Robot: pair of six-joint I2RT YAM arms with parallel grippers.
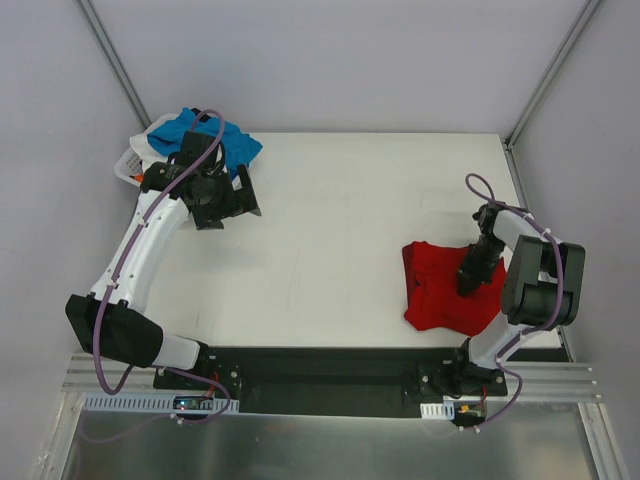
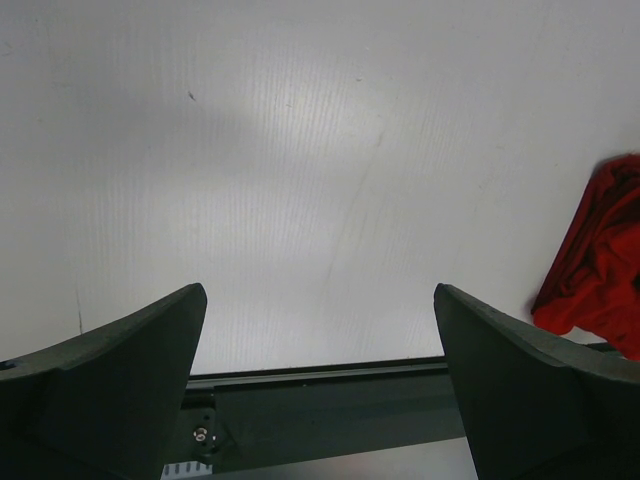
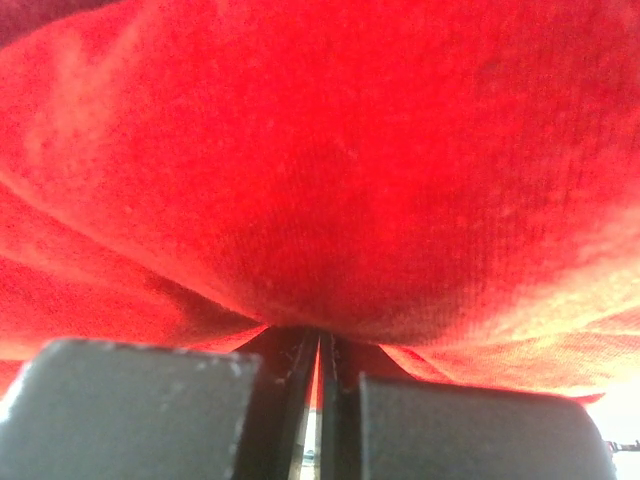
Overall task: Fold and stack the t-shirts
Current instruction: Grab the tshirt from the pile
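T-shirts lay well apart on a white surface [image 1: 330, 230]. The red t-shirt [image 1: 445, 285] sat rumpled and partly folded at the right side, its lower hem close to the near edge. The blue t-shirt [image 1: 238, 148] was heaped at the far left corner, spilling over a white basket [image 1: 128, 165] that stood just off the surface's corner.

The right tool [image 1: 470, 283] was down on the red cloth with its two fingers pressed together. From its own camera, red fabric bulged right over the fingertips and filled the view. I could not tell whether a thin fold was caught between them or whether they only rested against it.

The left tool [image 2: 318, 295] hung over bare surface just beside the blue heap, fingers spread wide and holding nothing.

To my eye, the main danger was at the red shirt. A closed tool sliding sideways would likely drag the soft cotton along, bunch it and undo whatever fold it had. Pushed toward the arms, the hem could slip over the near edge. If a fold was pinched, lifting would probably pull up one layer only and leave the shirt lopsided.

On the left, the arm's looping purple cable [image 1: 205, 140] crossed above the blue shirt and might snag loose cloth during a reach.
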